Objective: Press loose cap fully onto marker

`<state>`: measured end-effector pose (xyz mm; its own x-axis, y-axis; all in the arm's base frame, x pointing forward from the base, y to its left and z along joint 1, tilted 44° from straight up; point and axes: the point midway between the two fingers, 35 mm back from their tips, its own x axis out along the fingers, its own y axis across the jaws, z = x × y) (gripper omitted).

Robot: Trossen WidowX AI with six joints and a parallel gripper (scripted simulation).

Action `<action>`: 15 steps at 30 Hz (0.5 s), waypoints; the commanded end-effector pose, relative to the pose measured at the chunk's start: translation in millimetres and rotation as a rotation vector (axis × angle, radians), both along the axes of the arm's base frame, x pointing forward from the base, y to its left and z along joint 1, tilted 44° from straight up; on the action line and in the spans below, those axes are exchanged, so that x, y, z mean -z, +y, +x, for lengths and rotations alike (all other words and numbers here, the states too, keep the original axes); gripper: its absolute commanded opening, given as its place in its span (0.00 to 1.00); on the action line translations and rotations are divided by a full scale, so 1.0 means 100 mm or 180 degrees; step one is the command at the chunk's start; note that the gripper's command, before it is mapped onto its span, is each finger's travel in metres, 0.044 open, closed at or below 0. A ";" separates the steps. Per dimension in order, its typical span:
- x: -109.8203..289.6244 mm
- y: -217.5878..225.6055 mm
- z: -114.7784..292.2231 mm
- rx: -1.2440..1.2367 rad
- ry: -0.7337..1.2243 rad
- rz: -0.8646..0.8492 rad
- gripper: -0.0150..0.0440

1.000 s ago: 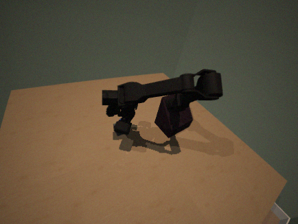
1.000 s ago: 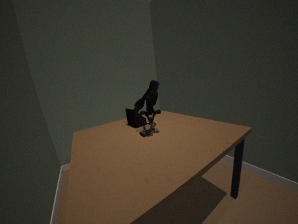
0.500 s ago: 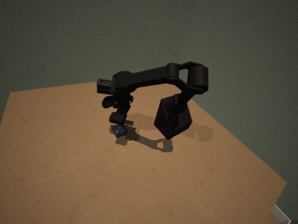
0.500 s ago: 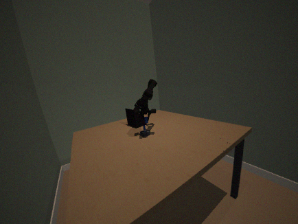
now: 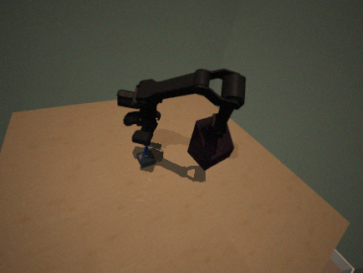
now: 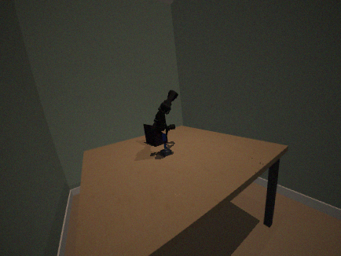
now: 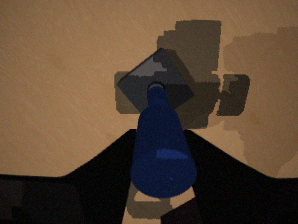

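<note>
The holder block (image 5: 146,159) (image 6: 166,152) (image 7: 140,84) sits on the table, dark and square, turned cornerwise in the wrist view. The blue marker (image 5: 146,152) (image 6: 166,147) (image 7: 157,94) stands upright in it. My gripper (image 7: 159,135) is shut on the blue cap (image 6: 164,137) (image 7: 163,165) and holds it above the block. In the wrist view the cap is in line with the marker and covers its upper part. Whether the cap touches the marker or sits around its tip is hidden.
The dark arm base (image 5: 211,146) (image 6: 152,135) stands on the wooden table (image 5: 100,218) (image 6: 145,188), near the holder block. The arm (image 5: 180,84) arches from the base over to the block. Arm shadows fall around the block.
</note>
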<state>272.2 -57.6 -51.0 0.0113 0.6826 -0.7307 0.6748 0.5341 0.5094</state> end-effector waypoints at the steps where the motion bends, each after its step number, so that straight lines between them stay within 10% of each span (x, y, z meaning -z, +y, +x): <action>1: 0.03 0.01 0.00 -0.0008 -0.0011 -0.0007 0.25; 15: 0.19 0.16 0.02 -0.0006 -0.0011 -0.0007 0.25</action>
<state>275.0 -46.5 -66.0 0.0127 0.6766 -0.7362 0.6673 0.5426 0.5102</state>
